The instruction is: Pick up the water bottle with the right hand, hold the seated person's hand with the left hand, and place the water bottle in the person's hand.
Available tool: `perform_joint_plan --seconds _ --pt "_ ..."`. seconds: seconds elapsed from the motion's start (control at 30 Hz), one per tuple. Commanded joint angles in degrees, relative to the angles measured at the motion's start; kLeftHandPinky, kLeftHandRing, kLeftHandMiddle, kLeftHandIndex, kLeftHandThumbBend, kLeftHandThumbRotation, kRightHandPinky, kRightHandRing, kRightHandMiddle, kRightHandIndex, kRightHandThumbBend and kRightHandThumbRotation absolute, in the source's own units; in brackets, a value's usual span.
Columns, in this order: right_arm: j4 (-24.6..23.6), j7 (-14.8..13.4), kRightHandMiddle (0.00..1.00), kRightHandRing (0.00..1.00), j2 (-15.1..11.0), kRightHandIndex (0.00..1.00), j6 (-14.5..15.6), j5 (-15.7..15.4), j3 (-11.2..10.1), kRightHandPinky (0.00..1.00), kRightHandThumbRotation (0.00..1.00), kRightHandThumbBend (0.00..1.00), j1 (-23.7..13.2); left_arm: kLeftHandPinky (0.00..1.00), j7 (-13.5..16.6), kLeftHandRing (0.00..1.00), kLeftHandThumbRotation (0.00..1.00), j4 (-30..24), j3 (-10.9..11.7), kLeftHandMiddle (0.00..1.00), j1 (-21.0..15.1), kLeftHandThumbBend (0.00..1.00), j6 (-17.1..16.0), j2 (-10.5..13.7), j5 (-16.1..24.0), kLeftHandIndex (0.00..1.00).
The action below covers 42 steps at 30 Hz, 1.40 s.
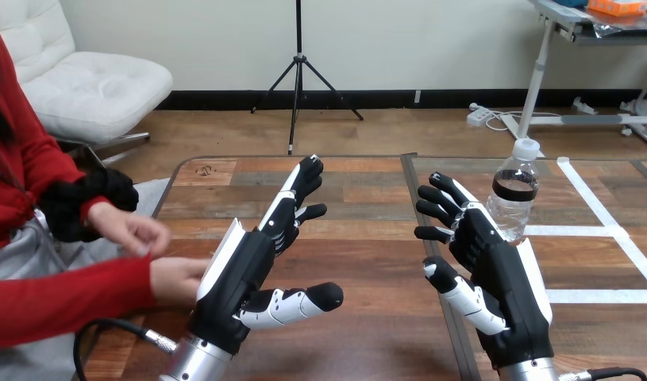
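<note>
A: The bottle point(514, 194)?
B: Clear ribbed plastic, white cap, dark unreadable label; upright on the wooden bench point(367, 238), beside the right hand point(487, 262).
A: Hands?
B: The left hand point(240, 270) and the right: both spread, holding nothing.

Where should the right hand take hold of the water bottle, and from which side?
I'd take the water bottle round its straight middle, near the dark band, coming from its left, where the open right hand is. It stands upright, and the neck narrows toward the cap.
</note>
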Motion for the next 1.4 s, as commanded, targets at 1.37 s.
perform_joint_plan --seconds 1.37 --pt "-4.01 0.17 0.86 0.84 -0.30 0.87 -0.36 1.41 -0.32 0.73 0.68 1.00 -1.37 0.88 0.60 0.98 0.70 -0.53 1.07 1.00 -2.42 1.00 -0.37 -0.73 0.69 1.00"
